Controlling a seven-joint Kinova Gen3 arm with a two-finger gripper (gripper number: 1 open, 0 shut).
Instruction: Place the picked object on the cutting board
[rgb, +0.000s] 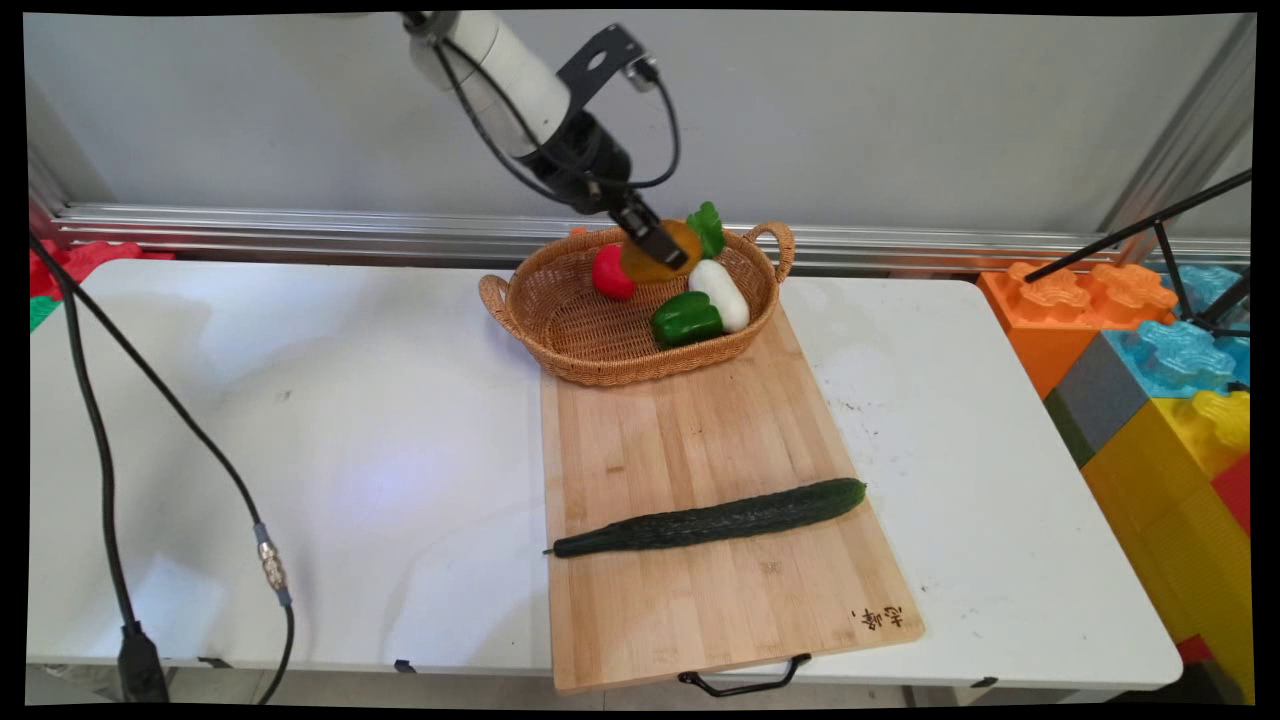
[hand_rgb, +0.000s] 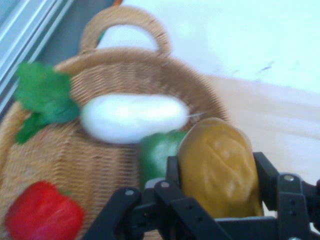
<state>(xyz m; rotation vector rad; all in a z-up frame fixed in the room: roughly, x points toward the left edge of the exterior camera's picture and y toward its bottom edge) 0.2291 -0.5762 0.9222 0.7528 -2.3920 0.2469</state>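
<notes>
The gripper (rgb: 662, 245) hangs over the basket (rgb: 560, 330), jaws pinching a potato clear of the weave. Below lie a red pepper (rgb: 611, 272), green pepper (rgb: 686, 318) and white radish (rgb: 720, 293); 1 cucumber (rgb: 712, 519) rests on the board (rgb: 700, 600).
</notes>
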